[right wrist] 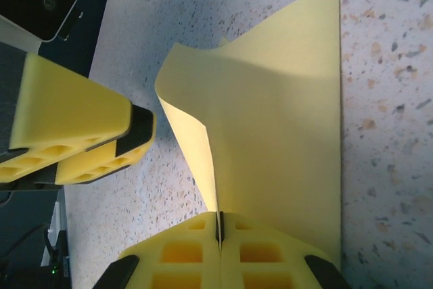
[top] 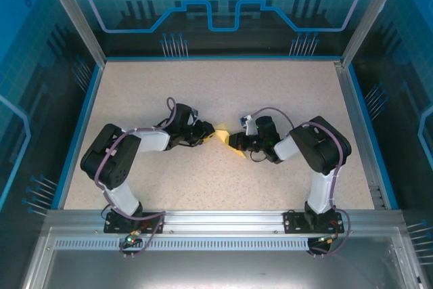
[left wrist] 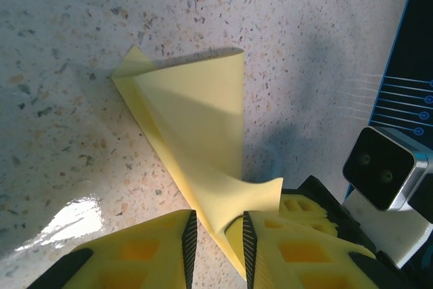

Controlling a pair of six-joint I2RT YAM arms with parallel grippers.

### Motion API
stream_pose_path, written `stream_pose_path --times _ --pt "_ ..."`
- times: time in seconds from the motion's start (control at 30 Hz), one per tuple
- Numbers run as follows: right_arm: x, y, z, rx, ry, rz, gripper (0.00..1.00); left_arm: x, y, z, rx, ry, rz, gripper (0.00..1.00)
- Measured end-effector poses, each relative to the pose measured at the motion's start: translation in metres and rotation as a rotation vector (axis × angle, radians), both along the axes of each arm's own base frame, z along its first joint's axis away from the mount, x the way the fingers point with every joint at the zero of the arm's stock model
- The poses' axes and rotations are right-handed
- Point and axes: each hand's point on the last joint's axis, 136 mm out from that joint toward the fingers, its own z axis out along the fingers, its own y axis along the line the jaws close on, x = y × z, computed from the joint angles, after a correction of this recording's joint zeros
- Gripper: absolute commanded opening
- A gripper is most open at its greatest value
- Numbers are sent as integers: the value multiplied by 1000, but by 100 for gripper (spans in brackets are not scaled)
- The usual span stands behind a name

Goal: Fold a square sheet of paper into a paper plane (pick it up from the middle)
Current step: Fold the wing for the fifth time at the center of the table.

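The square sheet of paper [top: 222,130] is pale yellow and partly folded, lifted off the table at mid-table between the two grippers. My right gripper [right wrist: 218,225] is shut on a raised fold of the sheet [right wrist: 284,133], which fans out ahead of it. My left gripper [left wrist: 216,238] faces it from the left. Its open jaws are just short of the sheet's edge. From above, the left gripper [top: 211,134] and the right gripper [top: 232,142] stand almost tip to tip.
The speckled beige table [top: 223,93] has a blue raised rim [top: 81,126] on the left and back and a metal rail [top: 355,126] at the front. The right gripper's yellow fingers [left wrist: 318,211] and its wrist camera [left wrist: 382,167] sit close to the left gripper.
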Motion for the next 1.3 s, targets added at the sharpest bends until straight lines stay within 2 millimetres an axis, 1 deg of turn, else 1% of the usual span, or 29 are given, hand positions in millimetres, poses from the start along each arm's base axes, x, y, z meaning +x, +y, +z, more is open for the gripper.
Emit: stream_pose_path --times 0.1,0.2,0.43,0.57,1.0,1.3 --pt "-1 0 -1 5 16 -3 0 -1 -2 -4 2 8 -9 27" --pt "-1 -1 -2 5 29 -7 0 -2 -6 -3 -6 7 -23 27" --pt "0 -5 -6 3 62 -25 0 4 -17 -5 -15 -10 -62 25" --pt "2 -7 -6 7 79 -40 0 5 -19 -10 -15 -6 -67 25" --pt "7 -12 -7 21 145 -82 0 7 -21 -10 -13 -25 -83 24" --pt "8 -14 -7 27 173 -89 0 11 -30 -17 -20 -16 -106 24"
